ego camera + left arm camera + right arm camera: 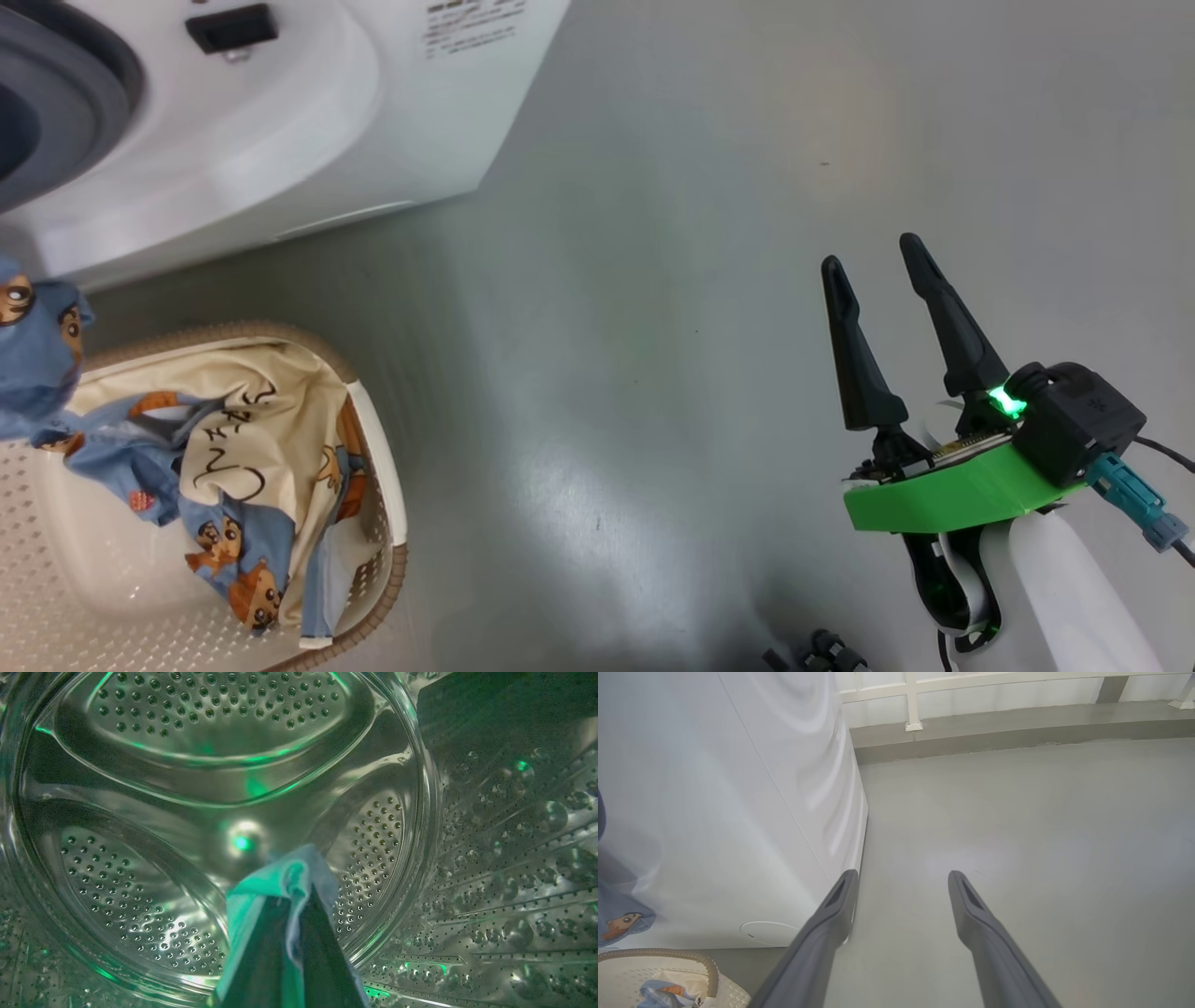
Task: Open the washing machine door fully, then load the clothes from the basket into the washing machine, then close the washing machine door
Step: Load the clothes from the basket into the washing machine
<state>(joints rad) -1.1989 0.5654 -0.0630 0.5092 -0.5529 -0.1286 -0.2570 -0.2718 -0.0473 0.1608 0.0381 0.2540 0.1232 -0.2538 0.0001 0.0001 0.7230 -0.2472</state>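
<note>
Left pincer [290, 895] deep in the washing machine's steel drum [215, 774], pressed together on a fold of the blue bear-print garment [299, 868].

The rest of that garment trails up out of the basket [394, 485], which stands on the grey floor [653, 280] just before the front of the white washing machine [280, 121]. The cream garment with black line drawings [271, 411] lies inside the basket on the side nearer the right pincer [872, 254]. That pincer hangs over the floor, well apart from the basket, its fingers spread wide and holding nothing.
</note>
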